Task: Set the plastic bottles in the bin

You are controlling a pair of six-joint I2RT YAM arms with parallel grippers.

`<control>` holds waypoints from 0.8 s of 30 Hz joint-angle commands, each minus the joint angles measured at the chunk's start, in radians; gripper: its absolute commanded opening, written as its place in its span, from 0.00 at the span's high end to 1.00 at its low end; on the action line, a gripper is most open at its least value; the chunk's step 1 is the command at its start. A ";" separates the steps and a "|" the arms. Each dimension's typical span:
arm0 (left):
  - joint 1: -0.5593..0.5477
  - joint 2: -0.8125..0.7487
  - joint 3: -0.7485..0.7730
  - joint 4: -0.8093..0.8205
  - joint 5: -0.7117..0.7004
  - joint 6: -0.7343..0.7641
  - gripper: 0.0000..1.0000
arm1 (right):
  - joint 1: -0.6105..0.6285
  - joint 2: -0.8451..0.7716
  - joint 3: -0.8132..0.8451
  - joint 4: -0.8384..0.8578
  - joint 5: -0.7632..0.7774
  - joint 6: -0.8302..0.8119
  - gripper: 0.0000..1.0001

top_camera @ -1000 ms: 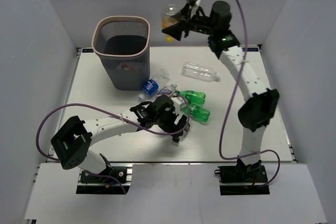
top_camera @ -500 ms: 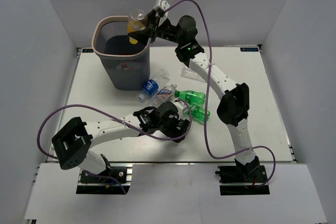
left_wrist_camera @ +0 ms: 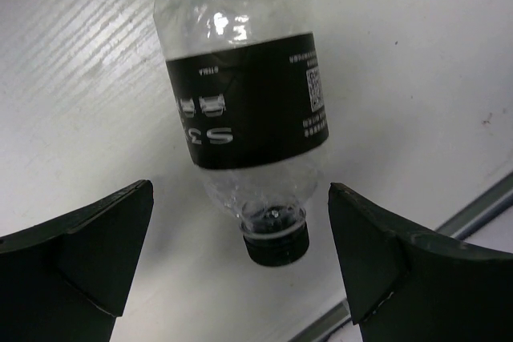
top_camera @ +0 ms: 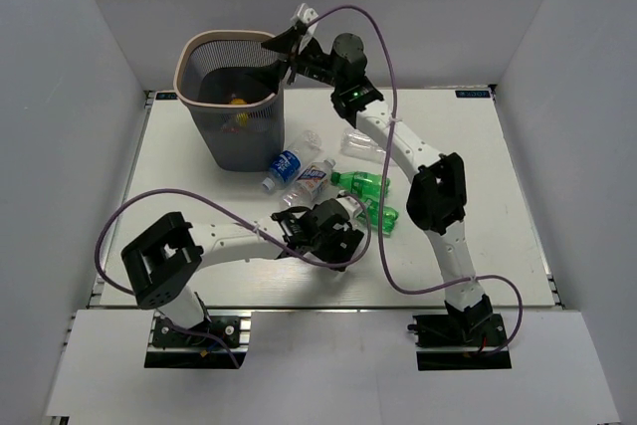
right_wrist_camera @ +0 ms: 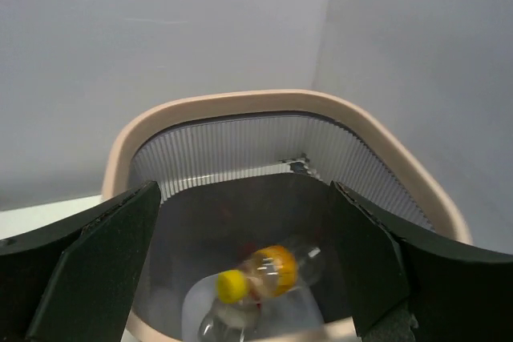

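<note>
The bin [top_camera: 180,71] stands at the table's [top_camera: 488,206] far left corner. The orange bottle [top_camera: 236,102] lies inside it; the right wrist view shows it on the bottom, yellow cap [right_wrist_camera: 232,284] toward the camera. The right gripper [top_camera: 283,48] hangs above the bin's right rim, its jaws spread wide and holding nothing.

Just in front of the bin, on the table, lies a blue-label bottle [top_camera: 286,164], with a second bottle [top_camera: 315,174] just beside it. Nearer the arms, the left gripper [top_camera: 333,236] is low over the table, jaws released. In its wrist view one finger [left_wrist_camera: 96,254] is on either side of a dark-label bottle [left_wrist_camera: 248,102], clear of it. That bottle lies on its side, black cap [left_wrist_camera: 276,242] pointing at the camera.

A green bottle [top_camera: 360,183] lies right of the left gripper, and a second green bottle [top_camera: 382,216] is just beside it. Farther back, a clear bottle [top_camera: 360,143] lies partly behind the right arm.
</note>
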 commanded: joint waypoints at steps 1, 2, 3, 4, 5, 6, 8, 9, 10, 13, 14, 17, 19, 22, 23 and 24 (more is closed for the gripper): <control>-0.006 0.001 0.048 0.043 -0.039 0.035 0.00 | -0.048 -0.131 -0.021 0.019 0.057 -0.004 0.10; -0.006 0.013 0.048 0.053 -0.039 0.045 0.00 | -0.060 -0.201 -0.061 -0.018 0.077 -0.015 0.10; -0.006 0.022 0.048 0.070 -0.039 0.045 0.00 | -0.071 -0.226 -0.084 -0.040 0.097 -0.018 0.10; -0.006 0.039 0.048 0.090 -0.028 0.054 0.00 | -0.109 -0.295 -0.128 -0.090 0.102 -0.032 0.11; -0.006 0.048 0.048 0.102 -0.013 0.054 0.00 | -0.127 -0.315 -0.180 -0.148 0.090 -0.042 0.13; -0.006 0.064 0.048 0.115 -0.013 0.054 0.00 | -0.164 -0.340 -0.240 -0.181 0.088 -0.047 0.13; -0.006 0.085 0.048 0.133 -0.004 0.054 0.00 | -0.236 -0.427 -0.329 -0.338 0.079 -0.073 0.18; -0.006 0.096 0.048 0.133 -0.004 0.063 0.06 | -0.249 -0.476 -0.395 -0.378 0.056 -0.082 0.19; -0.006 0.108 0.048 0.133 -0.004 0.063 0.10 | -0.278 -0.501 -0.436 -0.476 0.048 -0.104 0.25; -0.006 0.093 0.057 0.133 -0.014 0.075 0.48 | -0.362 -0.665 -0.708 -0.514 0.005 -0.150 0.48; -0.006 0.060 0.057 0.133 -0.024 0.075 0.57 | -0.368 -0.755 -0.844 -0.523 0.013 -0.176 0.69; -0.006 -0.006 0.082 0.109 -0.048 0.098 0.75 | -0.417 -0.821 -0.975 -0.606 0.039 -0.229 0.76; -0.006 -0.086 0.120 0.075 -0.076 0.126 0.78 | -0.447 -0.884 -1.010 -0.679 0.071 -0.272 0.59; 0.017 -0.186 0.195 0.011 -0.134 0.150 0.78 | -0.473 -0.921 -1.080 -0.768 0.102 -0.348 0.26; 0.029 -0.210 0.226 0.001 -0.172 0.160 0.78 | -0.485 -0.923 -1.119 -0.784 0.108 -0.375 0.23; 0.039 -0.230 0.243 -0.009 -0.214 0.193 0.78 | -0.488 -0.930 -1.136 -0.797 0.121 -0.394 0.22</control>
